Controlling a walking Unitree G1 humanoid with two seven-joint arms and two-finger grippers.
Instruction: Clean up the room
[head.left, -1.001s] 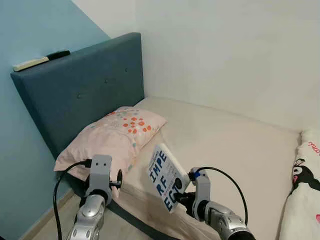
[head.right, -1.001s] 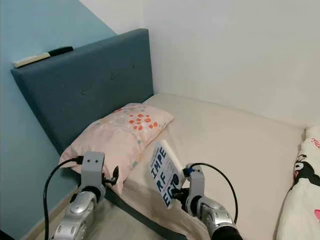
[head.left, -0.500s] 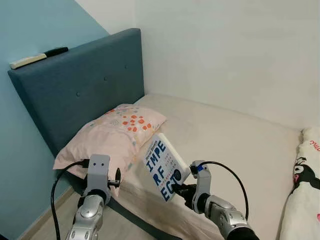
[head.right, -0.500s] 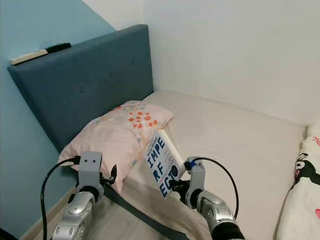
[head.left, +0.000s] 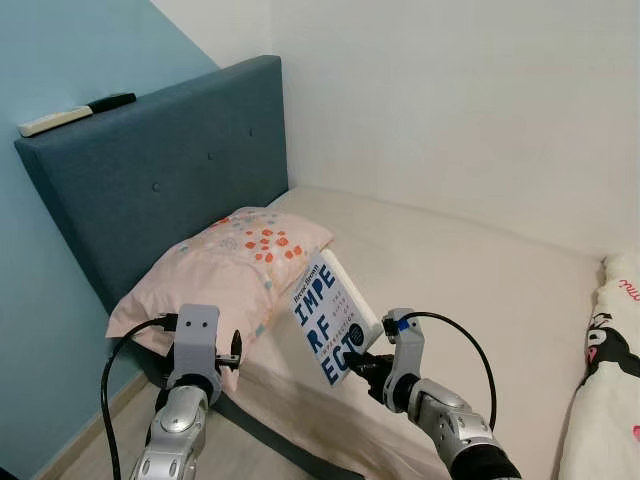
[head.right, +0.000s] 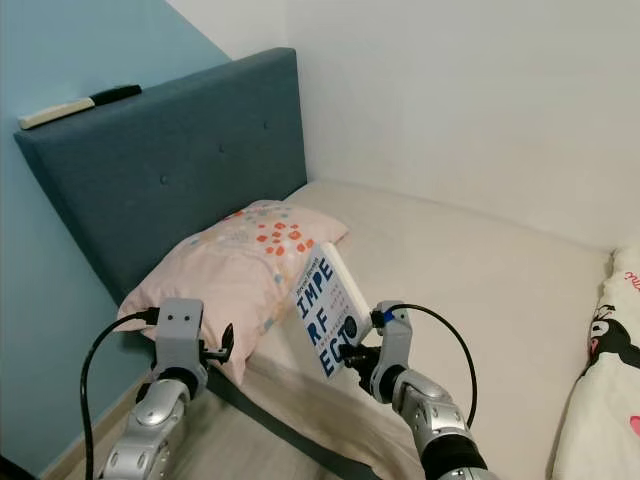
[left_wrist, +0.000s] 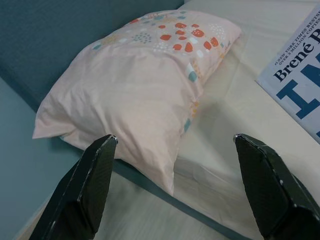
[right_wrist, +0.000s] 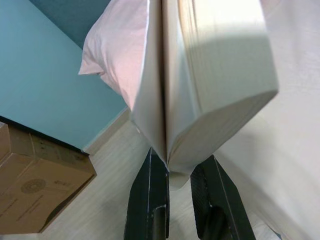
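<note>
A white paperback book (head.left: 328, 320) with big blue letters is held upright over the near edge of the bed (head.left: 470, 290). My right gripper (head.left: 358, 363) is shut on its lower corner; in the right wrist view the two black fingers (right_wrist: 150, 175) pinch the book (right_wrist: 210, 75) from below. My left gripper (head.left: 232, 350) hangs open near the pink pillow (head.left: 225, 270), with nothing between its fingers (left_wrist: 85, 185). The pillow (left_wrist: 135, 85) lies against the blue headboard (head.left: 160, 180).
A long cream brush-like object with a black end lies on top of the headboard. A cartoon-print blanket (head.left: 610, 380) is heaped at the bed's right. A cardboard box (right_wrist: 35, 190) stands on the floor beside the blue wall.
My right gripper has lifted the book and carried it a little forward over the mattress edge. The left gripper has kept its place.
</note>
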